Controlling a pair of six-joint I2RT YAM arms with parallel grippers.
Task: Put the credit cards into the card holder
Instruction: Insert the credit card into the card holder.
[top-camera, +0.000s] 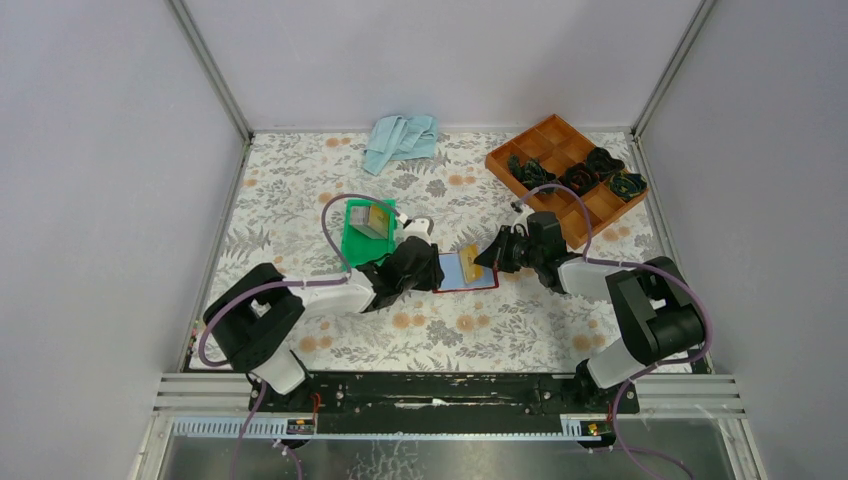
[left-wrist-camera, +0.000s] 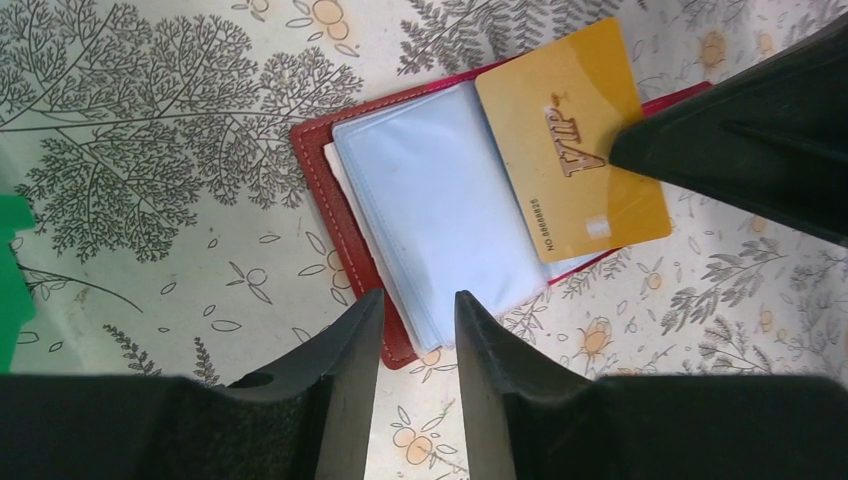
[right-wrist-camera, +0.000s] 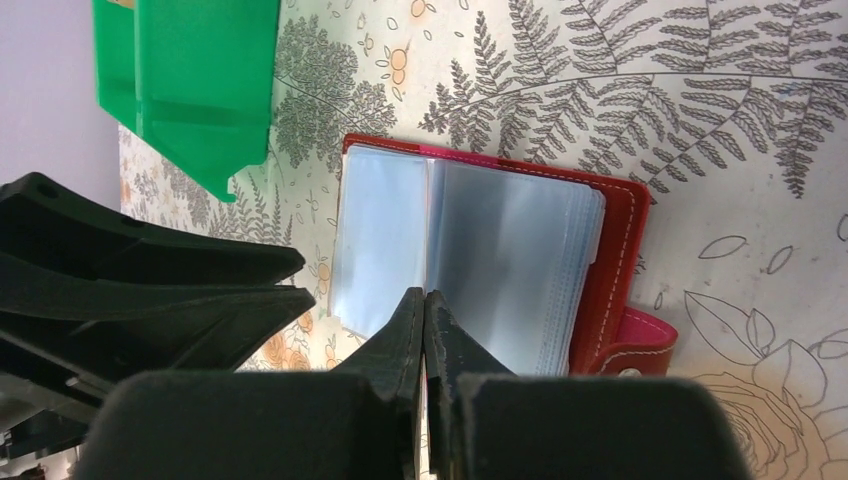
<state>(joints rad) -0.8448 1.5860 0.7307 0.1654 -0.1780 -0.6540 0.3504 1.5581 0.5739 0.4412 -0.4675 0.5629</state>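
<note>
Red card holder (top-camera: 462, 273) — open flat, mid-table, clear sleeves (left-wrist-camera: 440, 200) up. Seen from left wrist: gold VIP card (left-wrist-camera: 565, 150) across its 2 o'clock corner, clenched by right gripper (right-wrist-camera: 425, 302); left gripper (left-wrist-camera: 417, 315) — jaws parted over its 6 o'clock edge.

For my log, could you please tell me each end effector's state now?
Left end effector: open, straddling card holder edge.
Right end effector: shut on gold card.

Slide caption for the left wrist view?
Right gripper holds gold VIP card over the open card holder; left gripper open alongside.
</note>
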